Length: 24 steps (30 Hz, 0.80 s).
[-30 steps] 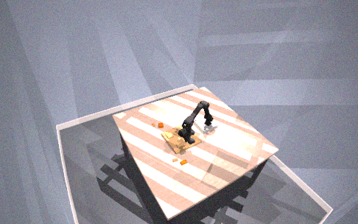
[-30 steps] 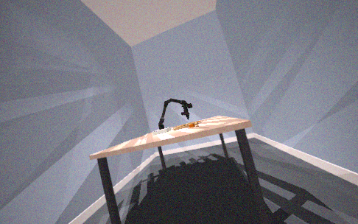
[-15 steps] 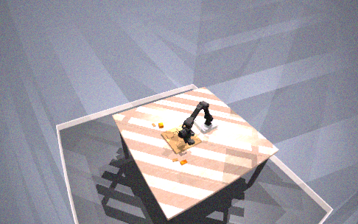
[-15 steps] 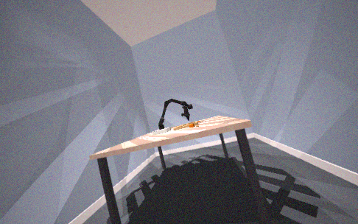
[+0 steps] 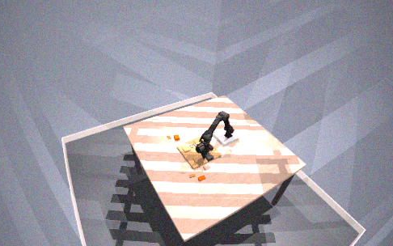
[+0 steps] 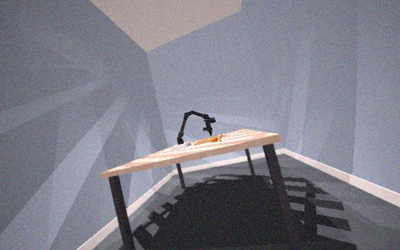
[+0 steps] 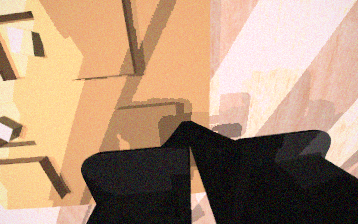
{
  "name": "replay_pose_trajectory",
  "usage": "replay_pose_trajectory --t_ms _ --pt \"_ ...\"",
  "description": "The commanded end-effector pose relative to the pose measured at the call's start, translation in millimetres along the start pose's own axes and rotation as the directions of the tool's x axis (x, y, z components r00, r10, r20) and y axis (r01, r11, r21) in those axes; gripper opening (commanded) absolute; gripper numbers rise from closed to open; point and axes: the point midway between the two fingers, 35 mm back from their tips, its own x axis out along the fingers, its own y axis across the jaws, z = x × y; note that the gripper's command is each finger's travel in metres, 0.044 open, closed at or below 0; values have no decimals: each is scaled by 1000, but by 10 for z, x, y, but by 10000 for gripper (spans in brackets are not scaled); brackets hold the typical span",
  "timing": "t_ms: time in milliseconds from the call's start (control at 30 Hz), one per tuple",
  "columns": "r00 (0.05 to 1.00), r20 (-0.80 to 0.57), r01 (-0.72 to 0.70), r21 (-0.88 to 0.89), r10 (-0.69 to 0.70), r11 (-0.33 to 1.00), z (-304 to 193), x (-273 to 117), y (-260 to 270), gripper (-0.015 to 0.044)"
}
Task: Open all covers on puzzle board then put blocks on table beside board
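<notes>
The wooden puzzle board (image 5: 194, 163) (image 7: 182, 45) lies on the table under the arm. My gripper (image 6: 211, 135) (image 7: 186, 126) is shut with nothing between the fingers, above the board near one edge. In the wrist view, two pale knobs, one upper left (image 7: 20, 41) and one lower left (image 7: 1, 129), stand beside dark-edged shapes on the board. A thin rectangular outline shows just beyond the fingertips, partly hidden; I cannot tell whether it is a cover or a well. One orange block (image 5: 176, 137) lies on the table off the board's far-left side, and another (image 5: 201, 178) lies off its near side.
Small flat tan pieces lie beside the orange blocks, one at the far left (image 5: 169, 137) and one nearer (image 5: 192, 176). A pale piece (image 5: 206, 167) lies close to the board's near edge. A flat white piece (image 5: 230, 140) is right of the board. Striped light and shadows cross the table (image 5: 237, 182).
</notes>
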Motion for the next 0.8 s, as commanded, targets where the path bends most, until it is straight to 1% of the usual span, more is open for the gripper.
replay_pose_trajectory --t_ms 0,533,767 --pt "1000 1 -3 -4 3 1000 6 51 7 0" --pt "1000 2 -3 -4 3 1000 16 207 12 0" --pt "1000 2 -4 -4 4 1000 31 211 66 0"
